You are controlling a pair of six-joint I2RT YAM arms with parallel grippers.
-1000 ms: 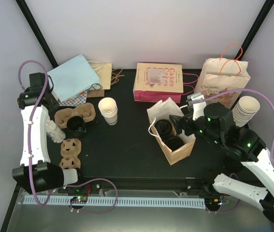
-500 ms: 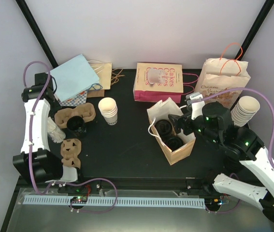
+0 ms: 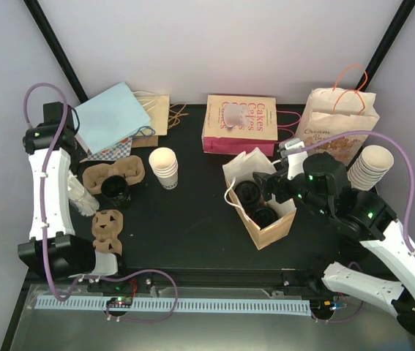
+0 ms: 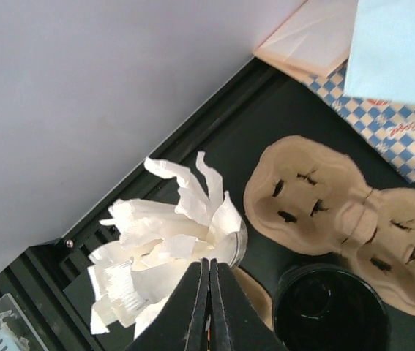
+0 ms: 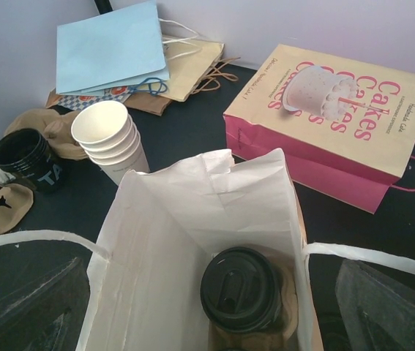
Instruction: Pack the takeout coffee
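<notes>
- The takeout coffee cup (image 5: pixel 240 289), capped with its round black lid, sits deep inside the open white-lined paper bag (image 5: pixel 192 212) on what looks like brown moulded pulp; its sides are hidden.
- The right gripper (image 5: pixel 207 270) has its jaws spread wide and grips nothing. Its translucent fingers are held above the bag mouth, near its right side.
- From above, two black lids (image 3: pixel 249 191) show side by side in that bag.
- The bag's white handles (image 5: pixel 39 240) stretch out to both sides, across the front of the fingers.
- The left gripper (image 4: pixel 208 267) is well apart, at the far left edge of the tabletop (image 3: pixel 192 219). Its jaws are pressed together, with their tips at a bunch of crumpled white napkins (image 4: pixel 170 248) in a clear holder. I cannot tell whether a napkin is pinched.
- Just beside the napkins lie a pulp cup carrier (image 4: pixel 324 197) and a black cup (image 4: pixel 331 311) that touches the carrier's near edge.
- One more carrier lies nearer the arm bases.
- A short stack of cream cups (image 5: pixel 112 142) stands left of the bag, and a second stack (image 3: pixel 372 168) stands at the right.
- Behind them are a light blue paper bag (image 5: pixel 108 47), a pink "Cakes" bag (image 5: pixel 339 110) and a kraft bag with orange handles (image 3: pixel 339 121).
</notes>
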